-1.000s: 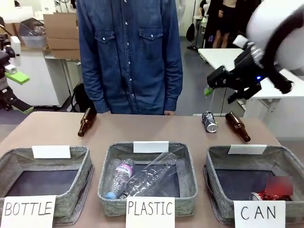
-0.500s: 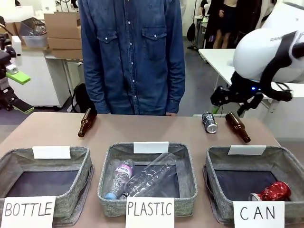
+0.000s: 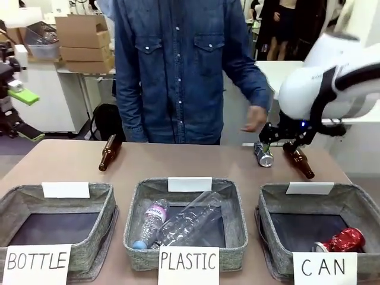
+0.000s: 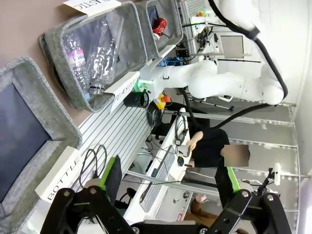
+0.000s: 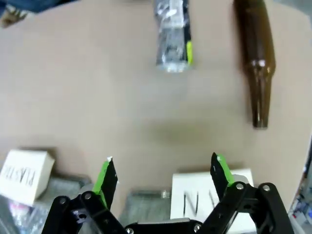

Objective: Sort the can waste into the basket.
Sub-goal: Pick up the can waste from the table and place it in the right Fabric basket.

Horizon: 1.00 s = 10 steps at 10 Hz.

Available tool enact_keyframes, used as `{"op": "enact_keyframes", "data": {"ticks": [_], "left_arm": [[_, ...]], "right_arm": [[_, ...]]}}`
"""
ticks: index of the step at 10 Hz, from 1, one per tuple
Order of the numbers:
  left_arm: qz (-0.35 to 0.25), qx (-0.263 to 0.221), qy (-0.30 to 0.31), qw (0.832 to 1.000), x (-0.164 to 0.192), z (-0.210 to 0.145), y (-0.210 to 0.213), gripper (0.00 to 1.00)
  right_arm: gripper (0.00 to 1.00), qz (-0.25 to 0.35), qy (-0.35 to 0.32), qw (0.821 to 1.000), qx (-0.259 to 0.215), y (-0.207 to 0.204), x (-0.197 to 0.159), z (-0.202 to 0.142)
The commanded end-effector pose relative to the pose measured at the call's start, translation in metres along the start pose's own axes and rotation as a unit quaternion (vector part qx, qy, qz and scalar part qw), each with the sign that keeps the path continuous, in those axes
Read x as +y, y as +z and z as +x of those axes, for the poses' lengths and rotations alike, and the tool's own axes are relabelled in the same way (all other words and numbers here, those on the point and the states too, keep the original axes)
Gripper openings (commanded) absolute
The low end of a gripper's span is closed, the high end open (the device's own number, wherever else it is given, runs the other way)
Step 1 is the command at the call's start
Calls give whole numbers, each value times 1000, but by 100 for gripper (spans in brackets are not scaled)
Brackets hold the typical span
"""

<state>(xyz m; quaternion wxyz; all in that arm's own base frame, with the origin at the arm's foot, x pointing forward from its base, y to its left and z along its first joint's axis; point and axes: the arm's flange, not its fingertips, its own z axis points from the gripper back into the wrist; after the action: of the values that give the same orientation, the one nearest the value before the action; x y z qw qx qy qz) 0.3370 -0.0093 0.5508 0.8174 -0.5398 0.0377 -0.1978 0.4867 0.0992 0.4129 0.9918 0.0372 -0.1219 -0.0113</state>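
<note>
Tabletop: dark can beside brown bottle; right jaws open, left jaws open.

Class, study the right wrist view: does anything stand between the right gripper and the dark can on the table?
Nothing visible does. Bare table lies between the open right gripper and the dark can. The brown bottle lies beside the can, apart from it.
</note>
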Motion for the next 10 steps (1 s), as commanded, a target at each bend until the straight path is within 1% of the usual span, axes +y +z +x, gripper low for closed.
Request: {"op": "enact_keyframes", "data": {"ticks": [1, 2, 3, 4, 5, 6, 7, 8, 9, 10], "left_arm": [[4, 8, -11, 1000, 0, -4, 2, 100], [4, 8, -11, 1000, 0, -4, 2, 100], [4, 8, -11, 1000, 0, -4, 2, 100], [4, 8, -11, 1000, 0, -4, 2, 100], [4, 8, -11, 1000, 0, -4, 2, 100], [4, 8, -11, 1000, 0, -4, 2, 100], [4, 8, -11, 1000, 0, -4, 2, 100], [4, 8, -11, 1000, 0, -4, 2, 100], [4, 8, -11, 1000, 0, -4, 2, 100], [4, 8, -11, 1000, 0, -4, 2, 100]], "right_arm": [[100, -27, -31, 999, -14, -31, 3, 37], [100, -5, -34, 999, 8, -30, 2, 31], [100, 39, -23, 999, -13, 14, -6, -1], [100, 33, -31, 998, -48, 67, -21, -45], [100, 12, -50, 996, -68, 102, -32, -76], [100, 20, -43, 996, -70, 125, -38, -100], [100, 41, -25, 997, -68, 148, -48, -124], [100, 67, -30, 995, -70, 165, -62, -138], [100, 80, -44, 993, -70, 172, -73, -143], [100, 88, -65, 992, -63, 166, -78, -136]]}}
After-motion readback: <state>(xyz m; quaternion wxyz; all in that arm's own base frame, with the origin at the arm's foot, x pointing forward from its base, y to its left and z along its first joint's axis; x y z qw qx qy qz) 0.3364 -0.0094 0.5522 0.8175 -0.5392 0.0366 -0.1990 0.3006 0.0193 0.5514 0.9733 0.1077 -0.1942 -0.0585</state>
